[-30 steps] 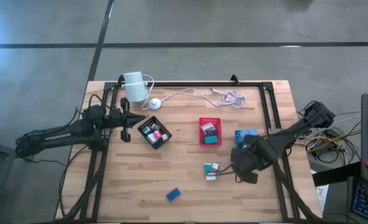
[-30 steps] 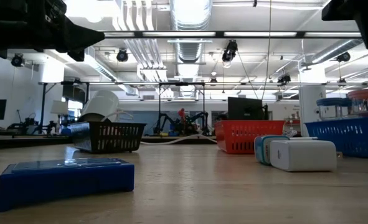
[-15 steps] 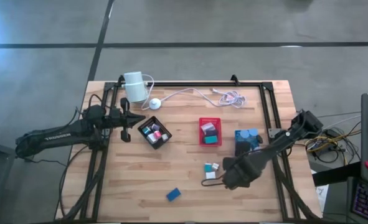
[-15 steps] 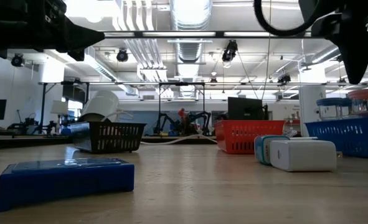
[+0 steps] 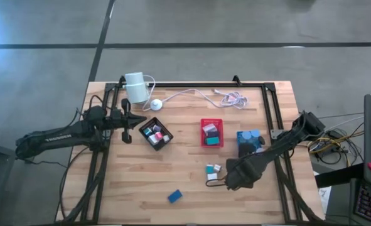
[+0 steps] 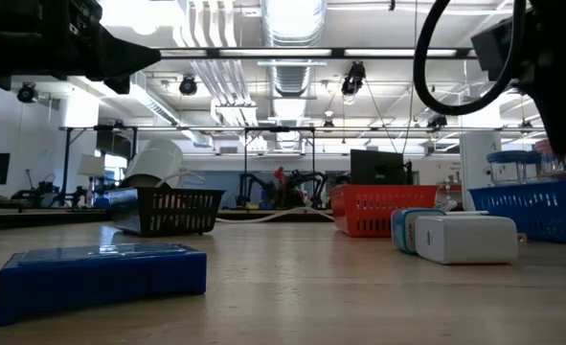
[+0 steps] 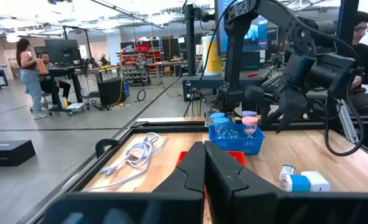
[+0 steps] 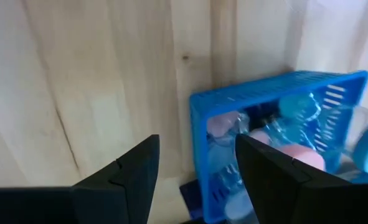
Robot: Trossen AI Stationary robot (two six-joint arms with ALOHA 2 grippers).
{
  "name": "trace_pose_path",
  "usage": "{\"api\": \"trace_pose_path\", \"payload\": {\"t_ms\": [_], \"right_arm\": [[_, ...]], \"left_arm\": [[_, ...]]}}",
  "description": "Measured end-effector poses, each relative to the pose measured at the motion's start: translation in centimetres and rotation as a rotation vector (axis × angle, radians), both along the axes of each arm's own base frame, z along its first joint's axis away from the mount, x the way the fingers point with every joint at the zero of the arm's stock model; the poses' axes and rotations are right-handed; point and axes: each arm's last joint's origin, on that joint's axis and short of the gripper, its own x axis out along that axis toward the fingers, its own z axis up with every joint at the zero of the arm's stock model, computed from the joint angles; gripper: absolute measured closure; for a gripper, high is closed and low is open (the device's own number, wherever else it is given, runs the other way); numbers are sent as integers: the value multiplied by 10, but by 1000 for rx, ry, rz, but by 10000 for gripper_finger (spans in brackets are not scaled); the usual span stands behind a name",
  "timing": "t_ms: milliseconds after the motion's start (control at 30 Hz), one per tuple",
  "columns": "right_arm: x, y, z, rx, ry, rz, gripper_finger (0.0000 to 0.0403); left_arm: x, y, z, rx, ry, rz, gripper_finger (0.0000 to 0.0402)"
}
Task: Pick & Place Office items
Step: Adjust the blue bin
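Observation:
Three small white-and-teal office items [image 5: 213, 172] lie close together on the wooden table, right of centre; the low view shows them as blocks [image 6: 463, 238]. A blue block [image 5: 176, 196] lies alone near the front edge. My right gripper [image 5: 230, 178] hangs open just right of the three pieces, pointing steeply down, with only table and the blue tray's corner [image 8: 277, 137] between its fingers [image 8: 140, 171]. My left gripper [image 5: 127, 119] waits shut and level at the table's left, beside the black tray [image 5: 155, 134].
A red tray [image 5: 212, 132] and a blue tray [image 5: 249, 139] with pieces stand behind the right gripper. A white cylinder [image 5: 135, 86] with its cable [image 5: 198, 94] is at the far left. A black frame [image 5: 270, 94] runs around the table. Bare wood lies at the front centre.
My right gripper has come down just right of the three white-and-teal pieces. The pieces have stayed where they were.

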Motion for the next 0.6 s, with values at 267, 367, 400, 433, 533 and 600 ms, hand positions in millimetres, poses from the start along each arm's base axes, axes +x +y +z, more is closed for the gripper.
{"api": "trace_pose_path", "payload": {"t_ms": [267, 367, 400, 433, 533, 600], "right_arm": [[-6, -4, -17, -3, 9, -2, 196], [-10, -8, -23, -22, 25, -28, 201], [-12, -9, -25, -27, 31, -35, 204], [-13, -11, -27, -31, 38, -38, 208], [-14, -14, -32, -33, 49, -45, 221], [-13, -17, -35, -29, 46, -48, 231]], "left_arm": [[0, 0, 0, 0, 0, 1, 399], [0, 0, 0, 0, 0, 0, 399], [0, 0, 0, 0, 0, 0, 399], [0, 0, 0, 0, 0, 0, 399], [0, 0, 0, 0, 0, 0, 399], [0, 0, 0, 0, 0, 0, 399]]}}
